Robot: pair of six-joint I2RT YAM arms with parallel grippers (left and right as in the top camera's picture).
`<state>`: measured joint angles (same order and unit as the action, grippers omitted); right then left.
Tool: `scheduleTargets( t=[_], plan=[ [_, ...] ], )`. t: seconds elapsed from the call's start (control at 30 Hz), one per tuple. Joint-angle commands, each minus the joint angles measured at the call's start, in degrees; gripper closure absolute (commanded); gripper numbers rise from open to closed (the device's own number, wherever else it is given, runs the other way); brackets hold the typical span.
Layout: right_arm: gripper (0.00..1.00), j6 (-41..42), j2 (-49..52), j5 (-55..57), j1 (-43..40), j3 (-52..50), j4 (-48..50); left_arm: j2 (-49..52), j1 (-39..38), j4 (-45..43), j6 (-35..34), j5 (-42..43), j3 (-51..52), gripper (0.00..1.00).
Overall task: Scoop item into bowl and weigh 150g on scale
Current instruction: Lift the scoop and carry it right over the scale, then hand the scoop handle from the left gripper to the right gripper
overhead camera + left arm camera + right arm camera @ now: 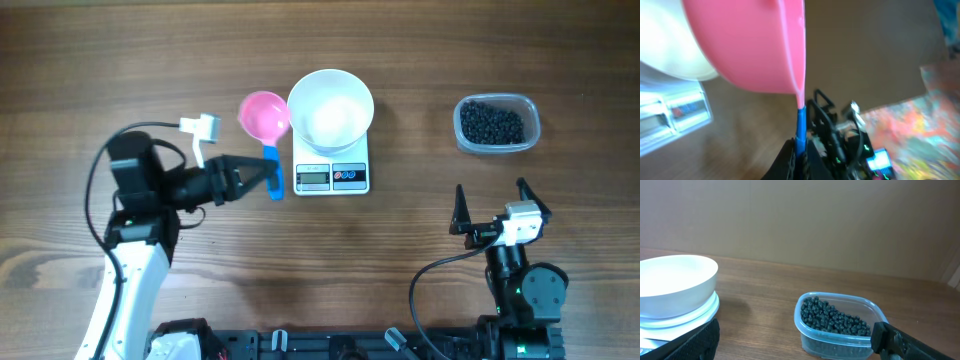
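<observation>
- scoop [263,117]: pink cup, blue handle
- bowl [331,108]: plain white
- scale [331,176]: white, grey display
- beads [490,125]: black, slightly glossy
- tub [801,325]: clear plastic
- bench [330,260]: brown wood grain, darker streaks
- left pincer [262,172]: black
- right pincer [490,195]: black, white block behind it

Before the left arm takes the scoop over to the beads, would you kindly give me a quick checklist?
1. Grip: left gripper shut on the blue handle of the scoop: ok.
2. Seating: bowl sits on scale: ok.
3. Contents: bowl looks empty: ok.
4. Supply: beads lie in tub: ok.
5. Clearance: right gripper open, apart from tub: ok.
6. Zeroing: display reading: cannot tell.
</observation>
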<state>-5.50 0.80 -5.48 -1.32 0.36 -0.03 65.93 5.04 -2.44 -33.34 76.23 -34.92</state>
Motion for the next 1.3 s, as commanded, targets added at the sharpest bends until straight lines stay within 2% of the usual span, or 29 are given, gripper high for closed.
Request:
scheduleTargets(
  t=[0.0,0.2,0.37,0.4,0.43,0.5,0.57,0.63,0.67,0.87,1.0,1.13,1.27],
  plan=[
    [0.0,-0.5,-0.26,0.79,-0.13,-0.07,0.15,-0.79,-5.31,0.5,-6.67,-1.27,0.33,0.96],
    [0.0,-0.48,-0.26,0.79,-0.13,-0.07,0.15,-0.94,-8.87,0.02,-9.99,-12.24,0.33,0.96],
    [0.0,0.7,-0.26,-1.31,-0.13,-0.07,1.55,-2.27,-14.4,-9.46,-13.14,-18.58,0.33,0.96],
    [0.0,4.61,-0.26,-6.12,-0.13,-0.07,2.19,-2.67,-15.19,-10.54,-14.27,-19.76,0.33,0.96],
    [0.0,13.33,-0.26,-15.3,-0.13,-0.07,2.16,-3.3,-16.39,-12.48,-15.76,-21.38,0.33,0.96],
    [0.0,25.24,-0.26,-23.93,-0.13,-0.07,2.95,-4.0,-17.81,-15.32,-17.18,-22.69,0.33,0.96],
    [0.0,39.34,-0.26,-26.64,-0.13,-0.07,4.96,-4.94,-19.65,-18.95,-20.2,-25.29,0.33,0.96],
    [0.0,59.04,-0.26,-24.09,-0.13,-0.07,6.47,-5.99,-22.08,-22.08,-23.5,-29.46,0.33,0.96],
    [0.0,64.48,-0.26,-22.45,-0.15,-0.07,7.85,-6.38,-23.3,-23.41,-24.06,-31.12,0.33,0.96],
    [0.0,82.36,-0.26,-27.74,-0.13,-0.07,23.21,-6.58,-32.0,-25.86,-24.13,-45.94,0.33,0.96],
    [0.0,92.65,-0.26,-30.32,-0.13,-0.07,24.83,-6.58,-37.0,-26.36,-24.15,-53.99,0.33,0.96],
    [0.0,103.34,-0.26,-34.12,-0.13,-0.04,28.57,-6.56,-43.23,-30.53,-24.2,-58.64,0.33,0.96],
    [0.08,109.28,-0.26,-36.5,-0.13,-0.07,33.07,-6.36,-49.09,-31.93,-26.32,-64.35,0.33,0.96]
  ],
)
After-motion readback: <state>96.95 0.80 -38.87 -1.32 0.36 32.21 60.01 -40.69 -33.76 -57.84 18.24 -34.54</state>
